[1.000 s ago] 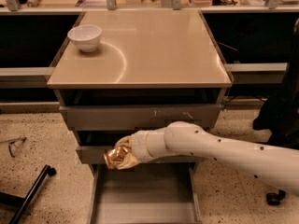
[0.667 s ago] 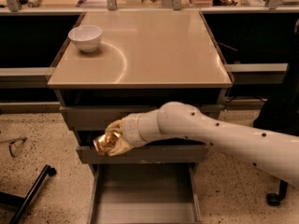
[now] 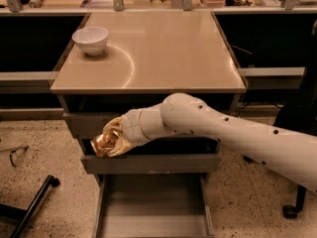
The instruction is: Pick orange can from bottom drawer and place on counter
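Bottom drawer (image 3: pixel 148 207): nearest the camera, pulled out, its flat grey floor bare in the part that shows.
Floor (image 3: pixel 44 148): speckled and pale on both sides of the cabinet; a black bar (image 3: pixel 32 205) lies slanted at the left.
Arm (image 3: pixel 223 133): white and thick, it comes in from the right edge and crosses in front of the cabinet toward the left.
Pincer (image 3: pixel 113 139): at the arm's left end, in front of the drawer fronts, with its pale fingers (image 3: pixel 124 133) closed round the orange can.
Orange can (image 3: pixel 103 146): shiny, golden and dented, held in the air clear of the bottom drawer, above its left part and below the level of the surface.
Middle drawer front (image 3: pixel 158 163): grey, just under the pincer and the can.
Upper drawer front (image 3: pixel 81 123): grey, partly hidden behind the arm.
Surface (image 3: pixel 168 48): glossy beige cabinet top with a faint curved mark (image 3: pixel 130 66).
White bowl (image 3: pixel 90 39): upright on the far left corner of the surface, well apart from the can.
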`<action>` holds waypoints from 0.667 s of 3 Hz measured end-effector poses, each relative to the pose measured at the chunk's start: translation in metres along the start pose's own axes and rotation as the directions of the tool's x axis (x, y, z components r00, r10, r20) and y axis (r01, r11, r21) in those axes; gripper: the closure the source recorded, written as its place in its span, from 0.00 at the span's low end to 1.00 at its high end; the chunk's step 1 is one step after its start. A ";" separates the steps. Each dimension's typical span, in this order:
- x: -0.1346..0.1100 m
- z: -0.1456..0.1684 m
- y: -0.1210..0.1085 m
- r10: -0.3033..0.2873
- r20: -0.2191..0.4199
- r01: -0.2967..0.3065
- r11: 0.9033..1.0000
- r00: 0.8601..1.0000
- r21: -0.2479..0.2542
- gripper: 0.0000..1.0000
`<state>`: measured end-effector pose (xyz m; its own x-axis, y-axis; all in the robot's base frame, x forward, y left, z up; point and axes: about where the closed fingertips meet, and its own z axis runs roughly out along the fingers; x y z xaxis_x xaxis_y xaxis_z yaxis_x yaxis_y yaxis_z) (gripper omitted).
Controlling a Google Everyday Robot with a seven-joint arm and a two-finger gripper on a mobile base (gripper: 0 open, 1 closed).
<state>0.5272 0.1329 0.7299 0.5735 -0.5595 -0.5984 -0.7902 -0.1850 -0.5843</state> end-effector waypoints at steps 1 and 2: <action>-0.006 -0.006 -0.017 -0.033 -0.006 0.033 0.999 0.999 0.023 1.00; -0.020 -0.028 -0.063 -0.095 -0.023 0.097 0.992 0.995 0.083 1.00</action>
<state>0.5591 0.1333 0.7942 0.6411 -0.5577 -0.5273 -0.7103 -0.1709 -0.6828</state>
